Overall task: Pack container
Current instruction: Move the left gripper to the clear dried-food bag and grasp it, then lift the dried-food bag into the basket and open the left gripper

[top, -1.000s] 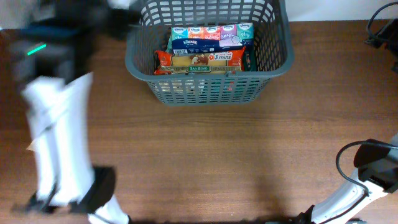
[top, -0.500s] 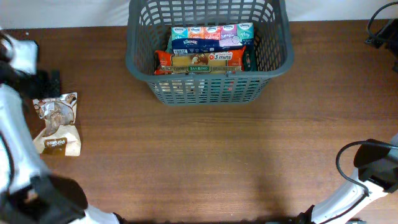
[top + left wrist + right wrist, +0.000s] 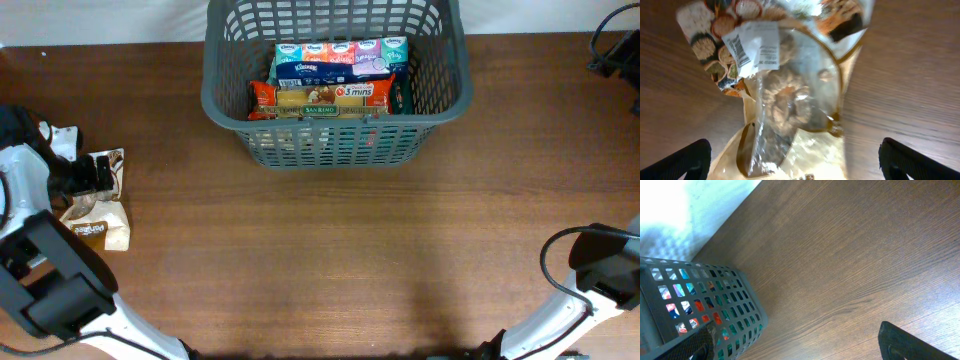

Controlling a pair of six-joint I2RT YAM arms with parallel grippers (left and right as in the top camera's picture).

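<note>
The bag (image 3: 98,225) lies directly under the left gripper (image 3: 795,162), its long axis crossing the gap between the wide-apart fingers, so that arm is nearer; the basket (image 3: 330,148) stands well off toward far centre, and the right gripper (image 3: 797,344) is also spread.

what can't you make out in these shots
- Print on the snack bag: blurred in the left wrist view and too small overhead, where the left gripper covers its top.
- Bottom of the basket: hidden overhead under the tissue pack and pasta packet.
- Most of the right gripper: cut off by the right wrist view's bottom edge; only partly seen overhead.
</note>
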